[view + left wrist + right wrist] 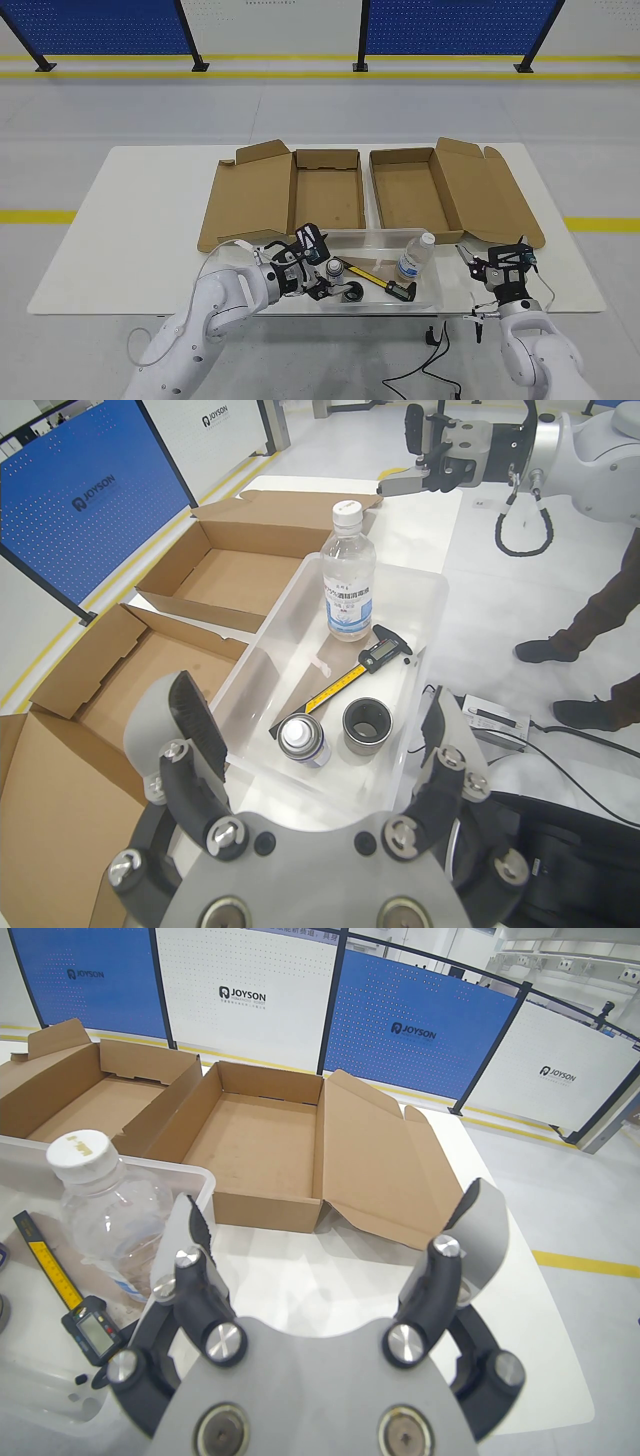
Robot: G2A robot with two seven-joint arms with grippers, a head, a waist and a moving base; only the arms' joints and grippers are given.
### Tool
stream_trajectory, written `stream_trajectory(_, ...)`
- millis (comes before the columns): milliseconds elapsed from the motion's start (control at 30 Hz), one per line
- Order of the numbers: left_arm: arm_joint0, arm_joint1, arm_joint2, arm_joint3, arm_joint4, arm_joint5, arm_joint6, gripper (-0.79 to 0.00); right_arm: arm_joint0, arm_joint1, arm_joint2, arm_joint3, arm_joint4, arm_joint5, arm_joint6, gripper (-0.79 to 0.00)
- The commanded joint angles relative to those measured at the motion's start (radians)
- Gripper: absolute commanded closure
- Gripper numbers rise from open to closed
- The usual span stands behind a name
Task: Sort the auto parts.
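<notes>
Left end effector (312, 700): released, empty; spray can (303, 742) and black cylinder (367, 725) just ahead of it. Right end effector (334, 1200): released, empty; bottle (107, 1208) beside it.

Blue partitions (100, 25), grey floor (320, 110) (yellow-lined)

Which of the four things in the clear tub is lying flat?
The digital caliper with the yellow scale. It lies flat on the floor of the tub, while the clear bottle, the spray can and the black sleeve all stand upright.

Right gripper (335, 1214) spread wide above table (320, 1273); bottle (112, 1208), probably upright, beside caliper (62, 1290) in clear bin (192, 1171).
</notes>
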Motion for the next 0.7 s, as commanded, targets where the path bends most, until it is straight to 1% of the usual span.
stream_trajectory(0, 0.000, 0.000, 0.000, 0.000, 0.000, 0.000, 0.000, -0.785, 0.000, 0.000, 0.000, 0.000, 0.000, 0.000, 0.000, -0.785)
stream_trajectory(133, -0.001, 0.000, 0.001, -0.001, 0.003, -0.001, -0.002, -0.785, 0.000, 0.000, 0.000, 0.000, 0.000, 0.000, 0.000, -0.785)
stream_trajectory(200, -0.020, 0.000, 0.011, -0.001, 0.013, -0.010, -0.027, -0.785, 0.000, 0.000, 0.000, 0.000, 0.000, 0.000, 0.000, -0.785)
stream_trajectory(267, -0.059, -0.004, 0.024, 0.008, -0.033, -0.017, -0.049, -0.785, 0.000, 0.000, 0.000, 0.000, 0.000, 0.000, 0.000, -0.785)
stream_trajectory(333, -0.114, -0.013, 0.038, 0.045, -0.132, 0.005, -0.061, -0.785, 0.000, 0.000, 0.000, 0.000, 0.000, 0.000, 0.000, -0.785)
stream_trajectory(367, -0.131, -0.016, 0.047, 0.061, -0.152, 0.004, -0.078, -0.785, 0.000, 0.000, 0.000, 0.000, 0.000, 0.000, 0.000, -0.785)
stream_trajectory(400, -0.171, -0.020, 0.075, 0.090, -0.176, 0.001, -0.139, -0.785, 0.000, 0.000, 0.000, 0.000, 0.000, 0.000, 0.000, -0.785)
stream_trajectory(467, -0.227, -0.029, 0.121, 0.124, -0.196, 0.017, -0.226, -0.785, 0.000, 0.000, 0.000, 0.000, 0.000, 0.000, 0.000, -0.785)
stream_trajectory(567, -0.289, -0.043, 0.178, 0.173, -0.271, 0.044, -0.342, -0.785, 0.000, 0.000, 0.000, 0.000, 0.000, 0.000, 0.000, -0.785)
stream_trajectory(600, -0.312, -0.046, 0.197, 0.184, -0.273, 0.048, -0.386, -0.785, 0.000, 0.000, 0.000, 0.000, 0.000, 0.000, 0.000, -0.785)
stream_trajectory(667, -0.341, -0.053, 0.224, 0.210, -0.298, 0.062, -0.433, -0.785, 0.000, 0.000, 0.000, 0.000, 0.000, 0.000, 0.000, -0.785)
